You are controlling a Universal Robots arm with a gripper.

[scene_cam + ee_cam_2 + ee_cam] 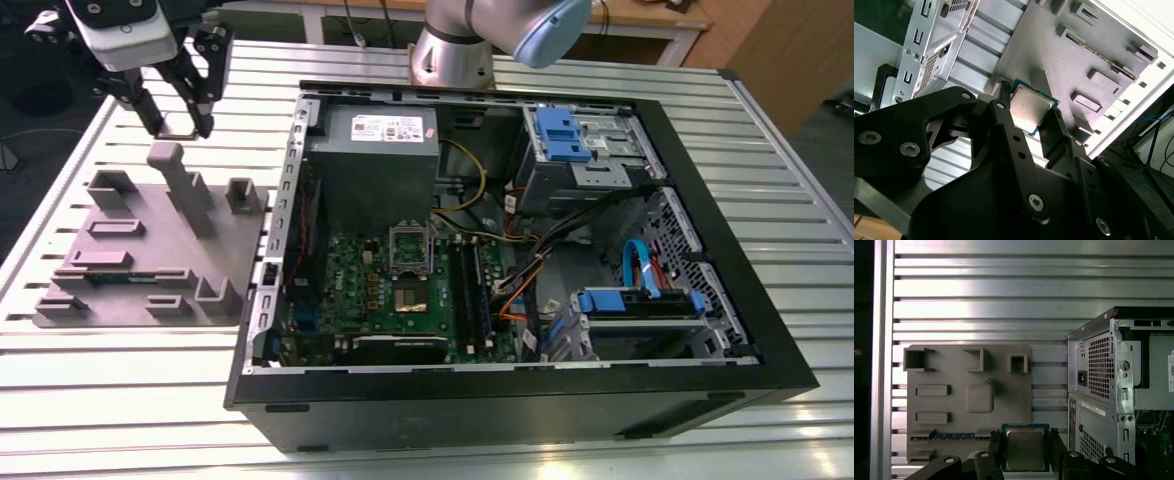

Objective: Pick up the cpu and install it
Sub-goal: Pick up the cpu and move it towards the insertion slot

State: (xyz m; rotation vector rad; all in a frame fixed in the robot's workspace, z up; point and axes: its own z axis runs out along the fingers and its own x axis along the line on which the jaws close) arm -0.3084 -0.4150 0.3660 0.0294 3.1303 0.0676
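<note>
We see the gripper point(1025, 447) clenched on the cpu point(1025, 449), its two black fingers point(1004, 120) pressing opposite edges of the chip, whose dull silver top faces the camera in both wrist views. In the exterior view the gripper hangs above the far end of the grey fixture tray point(954, 405), so the cpu is in the air over the tray and not in any of its pockets.

The tray lies on the slatted metal table point(134, 400), just beside the open computer case point(507, 410), on the exterior view's left of it. The tray carries several raised posts and sunken slots, and one long slot holds a narrow blue memory stick point(949, 436).

Inside the case we make out the green motherboard point(387, 300) flat on the bottom, a grey power supply point(374, 160) with a white label against the far wall, and blue drive carriers point(641, 300) on the exterior view's right, with bundled cables between them. A square socket point(407, 247) sits near the middle of the board; nothing lies in it.
</note>
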